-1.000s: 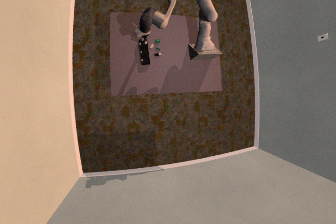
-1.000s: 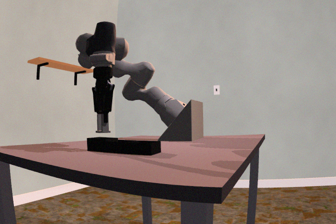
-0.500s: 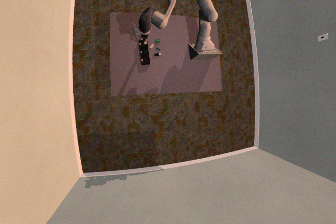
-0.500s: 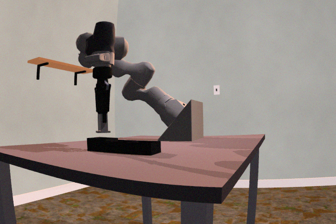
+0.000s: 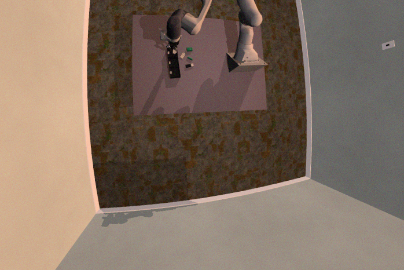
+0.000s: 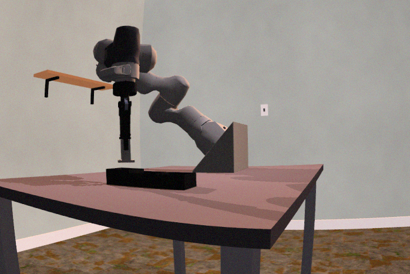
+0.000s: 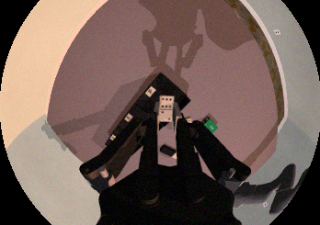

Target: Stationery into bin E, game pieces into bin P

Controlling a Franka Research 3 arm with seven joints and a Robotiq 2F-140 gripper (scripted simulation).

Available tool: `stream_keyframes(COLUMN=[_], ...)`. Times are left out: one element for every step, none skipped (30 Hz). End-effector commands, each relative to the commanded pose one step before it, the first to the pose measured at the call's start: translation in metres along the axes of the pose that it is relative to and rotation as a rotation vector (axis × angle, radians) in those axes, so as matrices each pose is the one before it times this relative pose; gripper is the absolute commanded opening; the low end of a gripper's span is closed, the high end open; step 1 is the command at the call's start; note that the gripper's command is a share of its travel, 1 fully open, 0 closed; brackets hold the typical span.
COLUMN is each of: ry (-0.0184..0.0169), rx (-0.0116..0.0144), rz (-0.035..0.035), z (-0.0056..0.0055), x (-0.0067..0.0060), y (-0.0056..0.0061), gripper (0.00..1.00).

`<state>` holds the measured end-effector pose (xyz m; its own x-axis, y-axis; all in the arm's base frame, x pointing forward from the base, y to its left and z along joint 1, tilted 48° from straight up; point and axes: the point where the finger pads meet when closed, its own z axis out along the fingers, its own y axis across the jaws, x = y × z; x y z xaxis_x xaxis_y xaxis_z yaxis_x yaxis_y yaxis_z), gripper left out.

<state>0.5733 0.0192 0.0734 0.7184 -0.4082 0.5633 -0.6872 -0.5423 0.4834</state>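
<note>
Bin row (image 6: 150, 179): long, black, low, rested on table (image 6: 231, 211) | Gripper (image 7: 164, 123): hung above bin row's end, jaws nearly closed, clamped on domino | Domino (image 7: 164, 108): pale rectangular tile with dark pips, held flat over end compartment | Green piece (image 7: 211, 124): lay on table beside bins

No legible text; labels on black bin row (image 7: 137, 122) too small to read.
</note>
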Motion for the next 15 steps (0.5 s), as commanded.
stream_keyframes(ry=[0.00251,0.0,-0.00038,-0.00009,-0.00006,-0.00005,-0.00003,-0.00001,0.00001,0.00003,0.00005,0.00006,0.00008,0.0001,0.00011], rx=[0.00534,0.0,0.00021,0.00001,-0.00009,-0.00009,-0.00006,-0.00002,0.00001,0.00004,0.00006,0.00008,0.0001,0.00012,0.00014], rz=[0.14199,0.0,0.04054,0.01446,0.0148,0.01477,0.01477,0.01477,0.01476,0.01474,0.01471,0.01468,0.01464,0.0146,0.01456], z=[-0.00113,0.0,0.0,0.0,0.0,0.0,0.0,0.0,0.0,0.0,0.0,0.0,0.0,0.0,0.0], x=[-0.00126,0.0,0.00001,0.00001,0.00002,0.00003,0.00004,0.00005,0.00005,0.00006,0.00006,0.00007,0.00007,0.00008,0.00009], y=[-0.00251,0.0,-0.00005,-0.00005,-0.00005,-0.00005,-0.00005,-0.00005,-0.00005,-0.00005,-0.00005,-0.00004,-0.00004,-0.00004,-0.00004], gripper=[0.13,0.13,0.13,0.13,0.13,0.13,0.13,0.13,0.13,0.13,0.13,0.13,0.13,0.13,0.13])
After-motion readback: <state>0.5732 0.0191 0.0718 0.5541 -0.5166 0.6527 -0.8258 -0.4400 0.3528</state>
